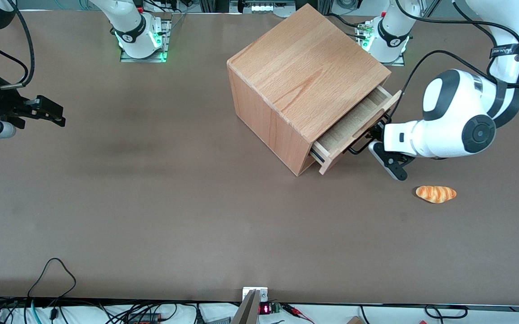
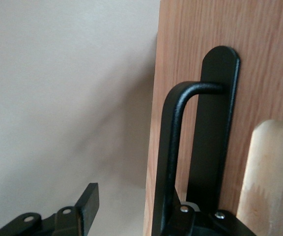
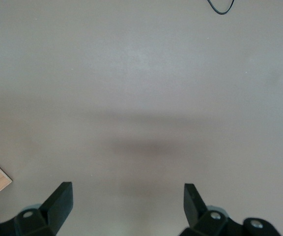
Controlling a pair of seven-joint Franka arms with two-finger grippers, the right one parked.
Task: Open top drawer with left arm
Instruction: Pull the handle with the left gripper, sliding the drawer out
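Observation:
The top drawer [image 1: 348,127] of the beech-wood cabinet [image 1: 304,76] stands pulled partly out, so its inside shows. Its flat front panel [image 2: 274,44] carries a thin black wire handle [image 1: 359,145], which also shows in the left wrist view [image 2: 177,132]. The white left arm [image 1: 457,119] reaches in from the working arm's end of the table. Its black gripper [image 1: 373,138] is at the handle in front of the drawer. The gripper [image 2: 141,212] is open: one finger [image 2: 86,204] is off the panel's edge over the table, the other sits tucked at the handle's bar.
A small golden bread roll [image 1: 435,193] lies on the brown table [image 1: 173,202], nearer the front camera than the left arm's wrist. Cables run along the table's near edge. The arm bases stand at the table's edge farthest from the camera.

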